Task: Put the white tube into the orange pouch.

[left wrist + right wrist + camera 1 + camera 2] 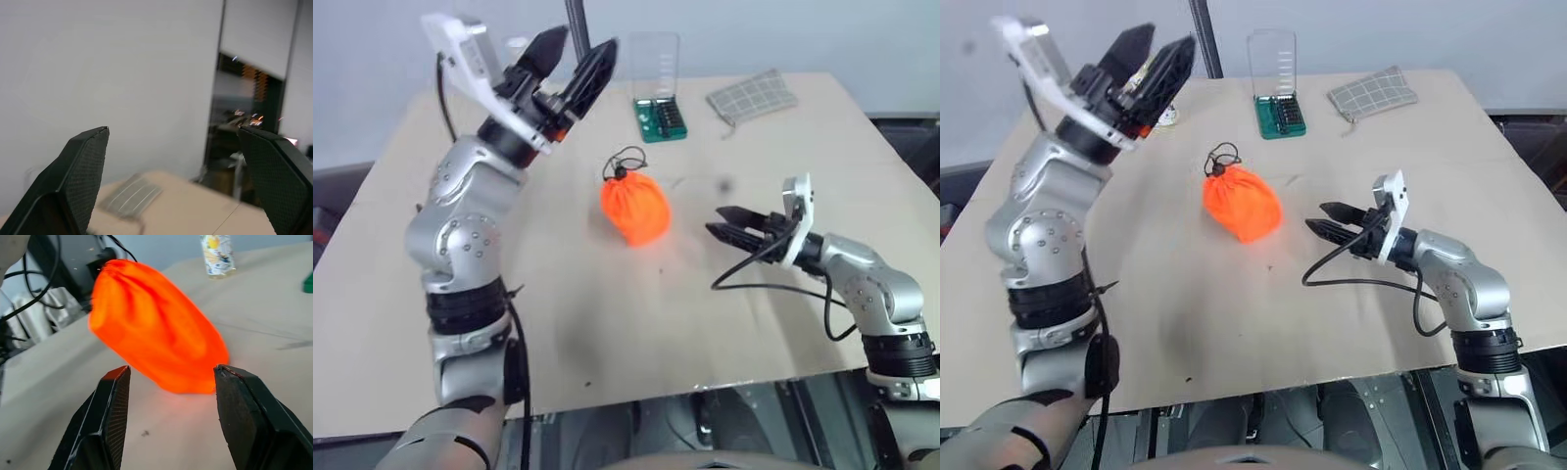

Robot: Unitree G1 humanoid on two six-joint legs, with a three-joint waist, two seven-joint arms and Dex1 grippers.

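The orange pouch (634, 209) lies bulging near the middle of the table (607, 333), its neck gathered by a dark cord (625, 162) on the far side. The white tube is out of view. My left gripper (579, 46) is raised high above the table's far left, pointing up and away, open and empty. My right gripper (715, 220) hovers low, right of the pouch and pointing at it, a short gap away. It stands open, and in the right wrist view the pouch (156, 333) lies just beyond its fingertips (117, 382).
A green bit case (659, 117) with a raised clear lid stands at the back centre. A grey checked cloth pouch (752, 95) lies at the back right. A small printed bottle (217, 254) stands far behind the pouch. The table's front edge (705, 387) is near.
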